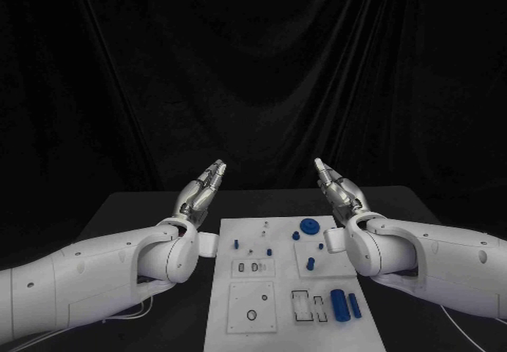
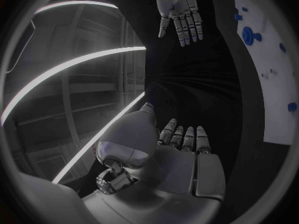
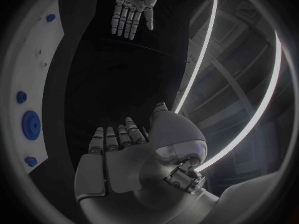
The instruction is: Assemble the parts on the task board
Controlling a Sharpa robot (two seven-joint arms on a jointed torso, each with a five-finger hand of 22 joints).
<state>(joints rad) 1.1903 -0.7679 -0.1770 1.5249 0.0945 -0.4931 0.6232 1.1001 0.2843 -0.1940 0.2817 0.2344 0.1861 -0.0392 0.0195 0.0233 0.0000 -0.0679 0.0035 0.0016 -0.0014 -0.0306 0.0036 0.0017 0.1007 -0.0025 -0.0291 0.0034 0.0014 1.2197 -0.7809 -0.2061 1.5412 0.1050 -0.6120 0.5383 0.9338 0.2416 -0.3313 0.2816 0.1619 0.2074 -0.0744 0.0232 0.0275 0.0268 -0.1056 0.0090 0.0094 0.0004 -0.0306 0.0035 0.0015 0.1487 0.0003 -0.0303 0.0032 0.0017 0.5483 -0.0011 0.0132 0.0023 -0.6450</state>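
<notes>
We observe the left hand raised above the table on the left side of the task board, its fingers extended, close together and pointing toward the far edge of the table. It holds nothing. In the left wrist view the same hand shows a bare palm with straight fingers.

We observe the right hand in a mirrored pose on the right side of the task board, also raised, fingers extended toward the far edge and holding nothing. The right wrist view confirms this: the hand has a bare palm and straight fingers. Each wrist view also shows the opposite hand across the gap, fingers spread and free of any part.

The task board is a long white plate lying in the middle of the table, running from the near edge toward the far edge, between the two arms. Neither hand touches it.

On the task board we identify the following parts:
- a round blue disc near the far right corner of the board, with a smaller blue piece just beside it;
- a small blue peg on the far left portion;
- a small blue piece near the board's middle, on the right portion;
- a blue cylinder lying toward the near right corner, with a thinner blue rod just beside it;
- a dark ring on the near left portion.
</notes>
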